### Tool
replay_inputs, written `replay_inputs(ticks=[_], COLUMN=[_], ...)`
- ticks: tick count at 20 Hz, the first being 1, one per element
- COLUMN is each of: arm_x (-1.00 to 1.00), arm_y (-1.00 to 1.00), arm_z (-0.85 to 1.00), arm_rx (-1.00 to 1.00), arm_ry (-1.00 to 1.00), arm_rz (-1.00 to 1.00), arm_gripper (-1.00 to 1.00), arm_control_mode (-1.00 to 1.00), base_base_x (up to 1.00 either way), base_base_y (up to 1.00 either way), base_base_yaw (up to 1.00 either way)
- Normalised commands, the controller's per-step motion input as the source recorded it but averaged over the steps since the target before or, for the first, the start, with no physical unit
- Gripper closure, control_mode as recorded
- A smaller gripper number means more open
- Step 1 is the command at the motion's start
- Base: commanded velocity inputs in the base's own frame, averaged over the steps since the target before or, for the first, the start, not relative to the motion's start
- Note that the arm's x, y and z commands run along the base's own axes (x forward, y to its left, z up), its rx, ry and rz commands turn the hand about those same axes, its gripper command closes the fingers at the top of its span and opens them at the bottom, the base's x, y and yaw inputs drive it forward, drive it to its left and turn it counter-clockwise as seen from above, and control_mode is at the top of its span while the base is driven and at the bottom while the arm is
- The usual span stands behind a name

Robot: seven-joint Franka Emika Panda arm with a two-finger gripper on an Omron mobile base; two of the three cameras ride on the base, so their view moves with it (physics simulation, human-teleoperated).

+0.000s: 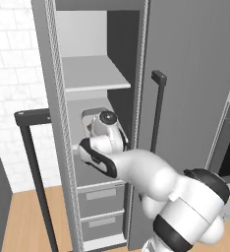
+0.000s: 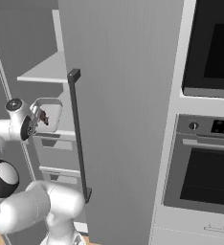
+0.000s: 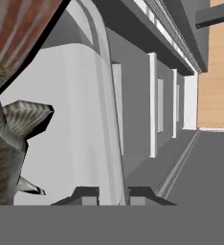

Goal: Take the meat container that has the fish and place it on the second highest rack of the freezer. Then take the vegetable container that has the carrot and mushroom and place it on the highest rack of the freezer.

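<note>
the hand (image 3: 112,194) is almost shut, and its two dark fingertips (image 3: 85,196) pinch the thin pale rim of the meat container (image 3: 80,119) between them, so it is holding the container by its wall. in the hand view the fish (image 3: 11,143) lies inside this container, just past the fingertips and to one side, with its brown-olive striped tail fin near the rim; a reddish-brown striped piece (image 3: 23,28) is further along the same container. from the right base view the container (image 2: 50,114) is a pale tray with rounded corners, tilted up on its side in front of the hand, and a small dark reddish thing shows inside it close to the wrist. the hand reaches into the open freezer (image 1: 186,74), whose grey door with the long dark bar handle (image 1: 158,113) stands just beside the arm. the highest rack (image 1: 95,74) is above the hand and well apart from it. the second highest rack (image 2: 66,131) is just under the container, but i cannot tell if the tray touches it. the grey drawers (image 1: 101,199) are below the hand, and beyond them a strip of wooden floor (image 3: 217,72) shows
</note>
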Motion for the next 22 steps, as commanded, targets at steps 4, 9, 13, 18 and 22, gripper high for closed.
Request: replay_inputs(ticks=[4,9,13,18,22], arm_x=[0.41,0.61,0.64,0.59,0.56], arm_y=[-0.02,-0.04,-0.01,0.0,0.0], arm_z=[-0.04,-0.16,-0.07,-0.02,0.0], arm_rx=[0.0,0.0,0.0,0.0,0.0], arm_ry=[0.0,0.0,0.0,0.0,0.0], arm_rz=[0.0,-0.08,-0.08,-0.04,0.0], arm_gripper=[1.0,1.0,1.0,1.0,-1.0], arm_control_mode=[-1.0,-1.0,-1.0,-1.0,-1.0], base_base_x=[0.0,0.0,0.0,0.0,0.0], base_base_y=[0.0,0.0,0.0,0.0,0.0], base_base_yaw=[0.0,0.0,0.0,0.0,0.0])
